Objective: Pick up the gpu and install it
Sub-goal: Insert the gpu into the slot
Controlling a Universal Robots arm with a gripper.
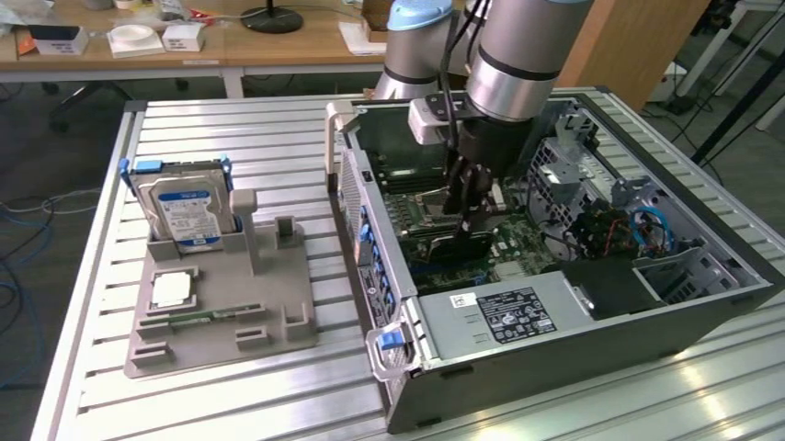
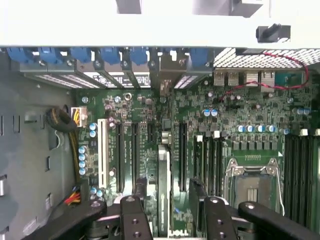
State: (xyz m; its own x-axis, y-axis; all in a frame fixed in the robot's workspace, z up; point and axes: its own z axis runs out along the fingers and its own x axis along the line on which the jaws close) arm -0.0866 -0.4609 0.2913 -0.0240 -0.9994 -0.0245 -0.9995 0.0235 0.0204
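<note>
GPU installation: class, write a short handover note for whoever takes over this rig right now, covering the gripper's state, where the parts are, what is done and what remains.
Gripper: open, low inside the open computer case, one finger on each side of the gpu.
gpu: stands on edge, apparently in a slot of the motherboard, not gripped.
Done: the card has been picked up, brought to the board and let go.
Left: full seating cannot be confirmed from these views; the arm is inside the case.
Elsewhere: the hard drive stands in the grey holder.
</note>
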